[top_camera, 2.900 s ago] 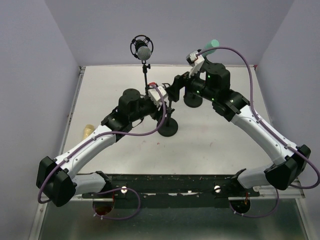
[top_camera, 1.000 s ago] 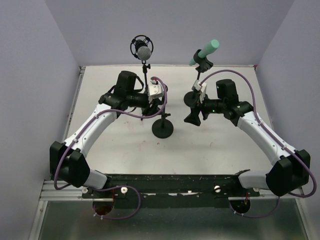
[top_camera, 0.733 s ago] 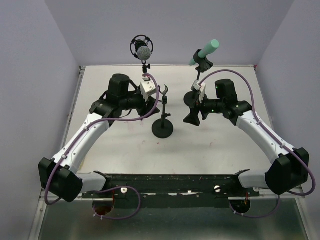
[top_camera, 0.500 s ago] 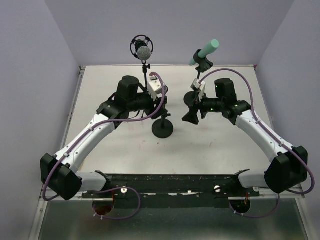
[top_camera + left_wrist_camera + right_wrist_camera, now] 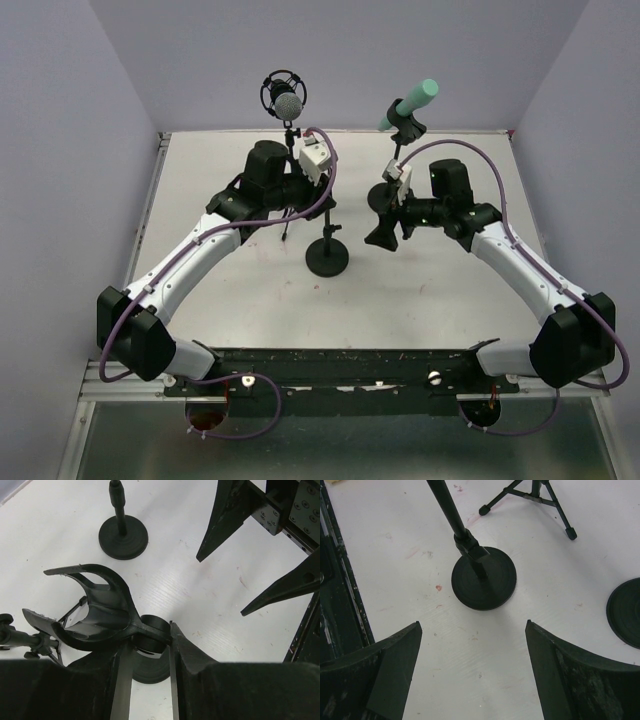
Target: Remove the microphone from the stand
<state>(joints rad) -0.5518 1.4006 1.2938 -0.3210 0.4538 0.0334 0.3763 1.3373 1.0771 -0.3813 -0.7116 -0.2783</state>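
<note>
A teal microphone (image 5: pixel 411 102) sits tilted in the clip of the right-hand stand (image 5: pixel 386 196) at the back. A silver-grille microphone (image 5: pixel 287 100) hangs in a black shock mount on a tripod stand. The middle stand (image 5: pixel 328 259) carries an empty black U-shaped clip (image 5: pixel 92 605). My left gripper (image 5: pixel 324 192) is shut on this clip's neck; in the left wrist view the gripper (image 5: pixel 150 640) has a finger on each side. My right gripper (image 5: pixel 383 240) is open and empty, well above the table, below the teal microphone. In its wrist view (image 5: pixel 472 624) it faces the middle stand's base (image 5: pixel 484 582).
The tripod's legs (image 5: pixel 535 495) spread behind the middle stand. The right-hand stand's round base (image 5: pixel 123 536) lies lower than my right gripper's fingers (image 5: pixel 225 515). The white table's walls close in at the back and both sides.
</note>
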